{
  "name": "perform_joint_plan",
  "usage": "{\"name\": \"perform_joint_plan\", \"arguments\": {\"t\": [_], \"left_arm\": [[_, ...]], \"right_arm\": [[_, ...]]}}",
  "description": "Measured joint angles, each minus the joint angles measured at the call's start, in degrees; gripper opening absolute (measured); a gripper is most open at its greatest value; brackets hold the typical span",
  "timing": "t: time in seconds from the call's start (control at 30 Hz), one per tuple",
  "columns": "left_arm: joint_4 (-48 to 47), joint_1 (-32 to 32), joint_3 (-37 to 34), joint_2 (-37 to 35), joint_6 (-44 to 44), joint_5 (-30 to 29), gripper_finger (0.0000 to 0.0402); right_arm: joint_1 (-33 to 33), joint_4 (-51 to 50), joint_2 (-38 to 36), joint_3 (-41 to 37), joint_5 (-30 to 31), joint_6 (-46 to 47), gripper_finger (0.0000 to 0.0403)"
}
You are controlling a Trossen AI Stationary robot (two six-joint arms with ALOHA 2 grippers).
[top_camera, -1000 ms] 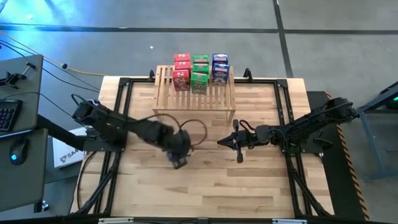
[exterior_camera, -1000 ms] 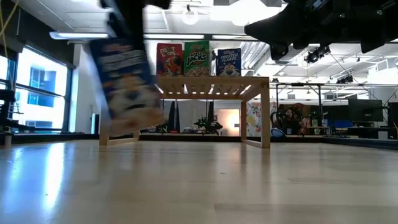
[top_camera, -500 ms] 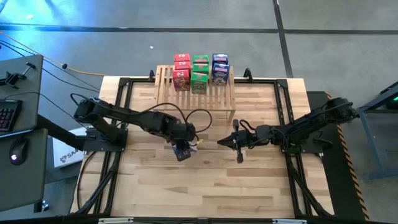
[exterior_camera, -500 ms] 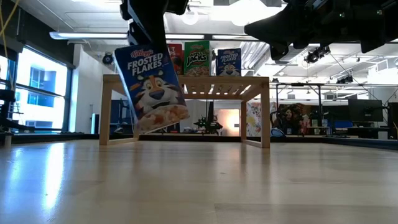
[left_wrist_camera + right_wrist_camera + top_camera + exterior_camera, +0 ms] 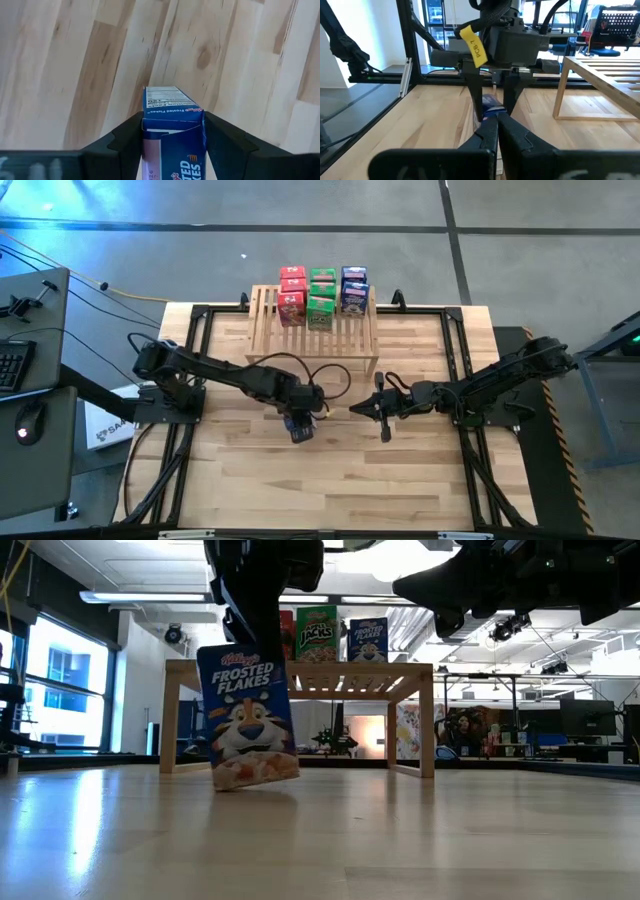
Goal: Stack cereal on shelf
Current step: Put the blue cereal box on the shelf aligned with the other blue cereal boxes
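My left gripper is at mid-table, shut on a blue Frosted Flakes cereal box, which also shows in the left wrist view. The light-wood shelf stands at the far edge. It carries rows of red, green and blue boxes standing on its slats. My right gripper waits right of centre, shut and empty, above the table. My left gripper pinches the box's upper end between its two fingers, which come from above and point down. The box hangs below them, front toward the near edge and slightly tilted. Its lower edge is at or just above the tabletop; I cannot tell which.
Black frame rails run along the table's left and right sides. Open plank tabletop lies between the grippers and the near edge. The shelf's front slats are bare.
My left gripper has carried the blue box toward the table's right edge and down. The box, tilted and higher before, now hangs nearly upright with its lower edge close to the tabletop.
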Motion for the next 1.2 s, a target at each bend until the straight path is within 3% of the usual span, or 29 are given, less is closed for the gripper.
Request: {"name": "perform_joint_plan", "arguments": {"t": [0.37,0.57,0.73,1.0,1.2], "left_arm": [[0.19,1.78,0.00,-2.01,2.46,2.77,0.0237],[0.22,2.43,0.00,-5.86,2.44,2.39,0.0241],[0.45,1.34,-0.37,-9.91,3.85,-1.66,0.0241],[7.35,-0.34,-11.14,-17.53,2.79,-1.65,0.0227],[22.22,-0.33,-21.97,-25.06,2.46,-1.82,0.0195]], "right_arm": [[0.00,0.01,0.00,0.00,0.00,0.00,0.0002],[0.00,-0.04,0.00,0.00,-0.04,0.26,0.0002],[0.00,-0.06,0.00,0.00,-0.05,0.26,0.0002],[0.00,-0.27,0.00,0.00,-0.11,0.26,0.0002],[0.00,-0.48,0.00,0.00,-0.13,0.24,0.0002]]}}
